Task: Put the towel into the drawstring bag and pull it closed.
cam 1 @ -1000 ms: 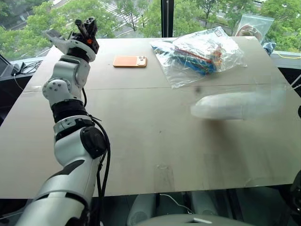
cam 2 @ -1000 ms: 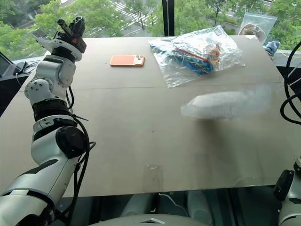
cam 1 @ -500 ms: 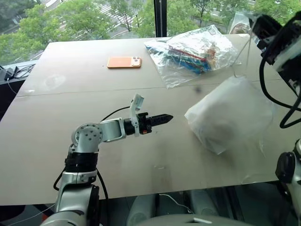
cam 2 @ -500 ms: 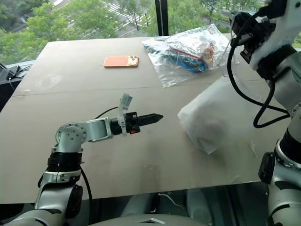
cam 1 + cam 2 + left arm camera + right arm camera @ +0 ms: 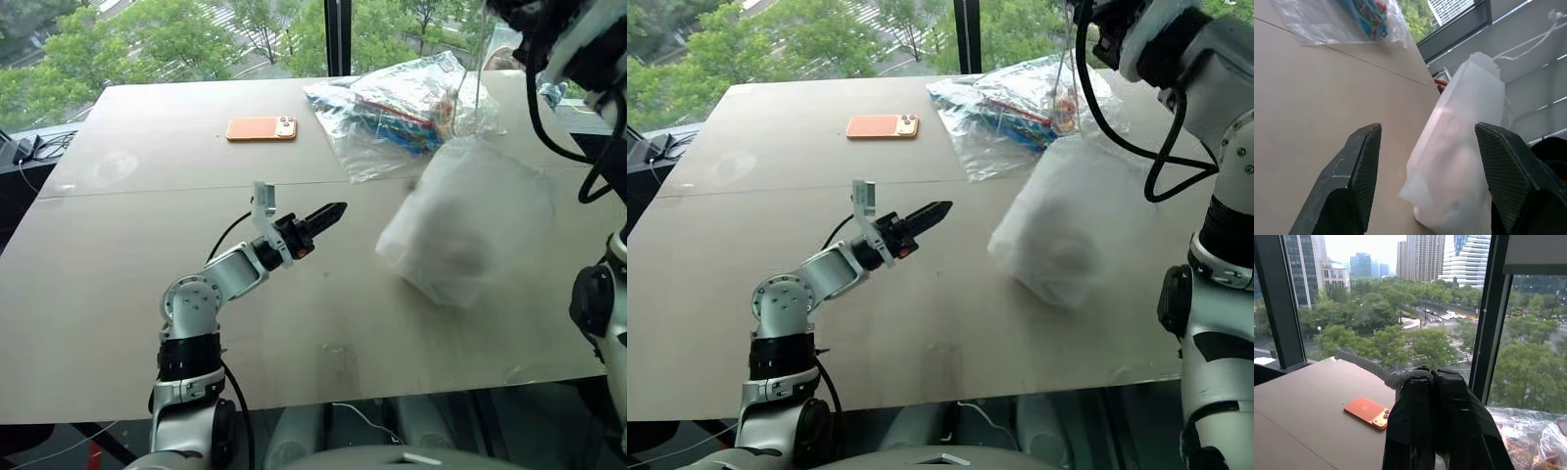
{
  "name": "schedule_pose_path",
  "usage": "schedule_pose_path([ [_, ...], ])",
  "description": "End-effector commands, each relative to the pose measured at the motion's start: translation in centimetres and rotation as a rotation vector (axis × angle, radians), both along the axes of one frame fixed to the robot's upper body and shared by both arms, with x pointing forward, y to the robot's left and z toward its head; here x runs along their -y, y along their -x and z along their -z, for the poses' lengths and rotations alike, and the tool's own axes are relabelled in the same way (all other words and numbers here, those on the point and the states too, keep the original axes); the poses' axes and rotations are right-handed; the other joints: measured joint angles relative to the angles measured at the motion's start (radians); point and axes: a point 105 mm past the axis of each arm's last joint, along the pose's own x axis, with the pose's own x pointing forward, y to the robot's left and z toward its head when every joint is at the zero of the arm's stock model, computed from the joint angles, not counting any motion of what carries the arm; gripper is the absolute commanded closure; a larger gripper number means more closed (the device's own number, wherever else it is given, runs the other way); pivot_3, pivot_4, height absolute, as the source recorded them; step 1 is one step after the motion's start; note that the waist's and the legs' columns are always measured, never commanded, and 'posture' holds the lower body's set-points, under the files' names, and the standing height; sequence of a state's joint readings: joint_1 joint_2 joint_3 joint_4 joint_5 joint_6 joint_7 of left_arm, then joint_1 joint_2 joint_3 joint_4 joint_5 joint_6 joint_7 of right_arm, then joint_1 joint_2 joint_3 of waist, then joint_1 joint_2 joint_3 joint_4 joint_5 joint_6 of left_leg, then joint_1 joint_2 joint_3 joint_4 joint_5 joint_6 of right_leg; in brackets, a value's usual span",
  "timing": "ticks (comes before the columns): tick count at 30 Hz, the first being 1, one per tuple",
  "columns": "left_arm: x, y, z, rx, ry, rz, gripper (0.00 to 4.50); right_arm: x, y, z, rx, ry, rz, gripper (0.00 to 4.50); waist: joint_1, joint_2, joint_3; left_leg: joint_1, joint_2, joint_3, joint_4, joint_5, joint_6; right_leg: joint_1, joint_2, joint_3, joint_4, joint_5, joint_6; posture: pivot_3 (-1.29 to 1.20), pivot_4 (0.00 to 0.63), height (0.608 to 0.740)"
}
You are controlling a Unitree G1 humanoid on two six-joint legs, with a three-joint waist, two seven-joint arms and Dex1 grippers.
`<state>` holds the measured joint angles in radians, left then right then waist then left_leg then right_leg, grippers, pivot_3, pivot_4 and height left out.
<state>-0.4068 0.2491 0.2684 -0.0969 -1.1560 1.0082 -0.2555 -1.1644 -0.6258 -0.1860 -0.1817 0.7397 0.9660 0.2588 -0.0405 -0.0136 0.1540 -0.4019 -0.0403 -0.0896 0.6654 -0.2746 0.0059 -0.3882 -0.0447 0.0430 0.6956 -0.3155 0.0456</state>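
Observation:
The white drawstring bag hangs bulging on the right of the table, and its lower corner seems to touch the tabletop. Its cords run tight up to my right gripper, which is raised above it and shut on the cord. The towel is hidden; a faint pink mass shows through the bag. My left gripper is low over the middle of the table, level and pointing at the bag. It is open and apart from the bag, which stands beyond its black fingers.
An orange phone lies at the back of the table. A clear plastic bag of colourful items lies at the back right, just behind the hanging bag. The wooden table ends at a window behind.
My left arm has come down from high at the far left to low over the table, and its gripper has opened. My right gripper has lifted the cord up and leftward, raising the bag.

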Motion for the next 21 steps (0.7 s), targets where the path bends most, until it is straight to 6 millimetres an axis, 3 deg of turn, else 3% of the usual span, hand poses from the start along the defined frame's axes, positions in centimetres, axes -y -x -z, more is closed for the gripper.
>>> schedule_pose_path([
  [1,0.2,0.7,-1.0,0.052,0.016,0.025,1.38,-0.3,-0.4,-1.9,0.098,0.052,0.023,4.5,0.0,0.0,0.0,0.0,0.0,0.0,0.0,0.0,0.0,0.0,0.0,0.0,0.0,0.0,0.0,0.0,0.15,0.74],
  [7,0.5,1.1,-1.5,0.083,0.031,0.038,1.38,-2.9,1.6,-5.7,0.192,0.086,-0.127,4.5,0.001,0.002,0.002,0.0,0.0,0.0,0.001,0.0,0.0,0.0,0.0,0.0,0.0,0.0,0.0,0.0,0.15,0.74],
  [9,1.4,2.3,-0.8,0.091,-0.014,0.103,1.38,-3.7,2.1,-6.2,0.212,0.106,-0.155,4.5,0.0,0.002,0.002,-0.001,0.0,-0.001,0.0,0.0,0.0,-0.002,0.0,-0.001,0.0,0.0,0.0,0.0,0.15,0.74],
  [13,3.9,4.3,0.8,0.059,-0.09,0.259,1.38,-3.6,1.0,-4.9,0.213,0.196,-0.114,4.5,0.002,0.002,0.002,-0.002,0.0,0.0,-0.001,0.0,0.0,-0.002,-0.001,0.0,-0.001,0.0,0.0,0.0,0.15,0.74],
  [17,6.0,4.0,1.6,0.056,-0.123,0.327,1.38,-2.3,-0.6,-3.4,0.159,0.188,-0.078,4.5,0.012,0.002,0.002,-0.004,-0.001,-0.002,0.003,0.0,0.0,-0.002,-0.001,0.0,0.001,0.0,0.0,0.0,0.15,0.74],
  [21,8.0,1.9,2.9,0.09,-0.215,0.347,1.38,-2.4,-0.3,-3.1,0.146,0.183,-0.089,4.5,0.011,0.002,0.002,-0.004,-0.001,-0.001,0.003,0.0,0.0,-0.003,0.0,-0.002,0.001,0.0,0.0,0.0,0.15,0.74],
])
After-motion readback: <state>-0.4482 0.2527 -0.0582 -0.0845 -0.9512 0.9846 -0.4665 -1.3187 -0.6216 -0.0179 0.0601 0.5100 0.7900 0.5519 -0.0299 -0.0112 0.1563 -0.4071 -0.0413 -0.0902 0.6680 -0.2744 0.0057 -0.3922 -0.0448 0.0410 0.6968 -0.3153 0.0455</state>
